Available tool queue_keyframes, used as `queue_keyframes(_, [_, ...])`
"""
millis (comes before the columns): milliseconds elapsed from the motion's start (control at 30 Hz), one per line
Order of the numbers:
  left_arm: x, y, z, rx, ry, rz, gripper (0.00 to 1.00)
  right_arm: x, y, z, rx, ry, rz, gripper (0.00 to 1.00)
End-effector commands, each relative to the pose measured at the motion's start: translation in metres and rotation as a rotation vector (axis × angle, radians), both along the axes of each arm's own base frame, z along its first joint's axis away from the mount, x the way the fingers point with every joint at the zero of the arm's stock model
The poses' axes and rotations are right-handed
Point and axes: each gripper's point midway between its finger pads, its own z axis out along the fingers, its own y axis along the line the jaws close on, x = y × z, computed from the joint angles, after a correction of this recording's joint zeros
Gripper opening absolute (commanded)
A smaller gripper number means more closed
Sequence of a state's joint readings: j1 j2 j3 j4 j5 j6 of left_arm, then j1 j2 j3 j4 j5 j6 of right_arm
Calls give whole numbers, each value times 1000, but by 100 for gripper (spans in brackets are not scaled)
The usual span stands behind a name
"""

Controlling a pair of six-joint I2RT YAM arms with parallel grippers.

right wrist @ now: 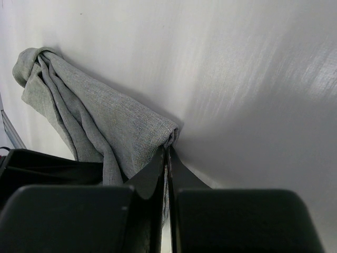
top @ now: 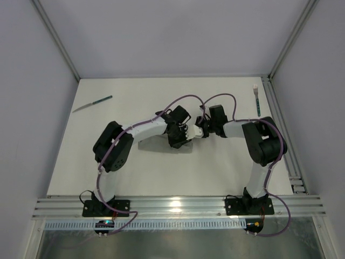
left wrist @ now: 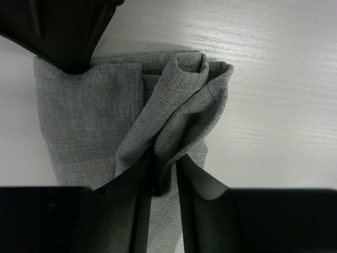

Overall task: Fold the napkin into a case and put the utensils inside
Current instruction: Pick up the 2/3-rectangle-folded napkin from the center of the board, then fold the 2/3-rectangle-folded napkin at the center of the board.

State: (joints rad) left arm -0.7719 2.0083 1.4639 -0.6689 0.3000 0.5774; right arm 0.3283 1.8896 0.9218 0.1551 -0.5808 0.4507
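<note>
**Napkin** (left wrist: 89,121): grey cloth, partly folded and bunched, lying mid-table under your two wrists. Several layers show, with a raised ridge of folds along one side.

**Left gripper** (left wrist: 166,171): your jaws are clamped on that raised ridge, with cloth pinched between them.

**Right gripper** (right wrist: 167,154): your jaws are pressed together on a folded edge of the napkin, at the end opposite the bunched corner. The tips are down at the table (top: 215,172).

**Knife** (top: 92,103): teal handle, lying at the far left of the table, well apart from the napkin.

**Fork** (top: 257,100): teal handle, tines pointing away from you, by the far right edge, well apart from the napkin.
</note>
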Motion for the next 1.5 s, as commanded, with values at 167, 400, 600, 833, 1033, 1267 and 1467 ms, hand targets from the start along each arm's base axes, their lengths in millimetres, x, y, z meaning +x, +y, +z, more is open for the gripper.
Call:
queue_keyframes(167, [12,-18,32,-107,-28,40,0,-1,-2,-7,-45,-8,20,3])
queue_keyframes(400, [24,-13,42,-147,12,107,0,-1,-5,-2,-62,-38,34,3])
queue_keyframes(600, [39,-12,51,-186,10,160,0,-4,-8,2,-81,-53,43,3])
queue_keyframes(833, [57,-8,41,-141,-34,194,0,-6,-9,6,-87,-63,55,3])
queue_keyframes(1033, [63,-7,19,-87,-21,205,0,-6,-9,10,-85,-70,57,3])
queue_keyframes(1267, [69,-5,-1,-61,-13,225,0,-8,-13,26,-104,-82,61,22])
queue_keyframes(1467, [66,2,-11,-49,-8,234,3,-3,-37,45,-195,-105,3,39])
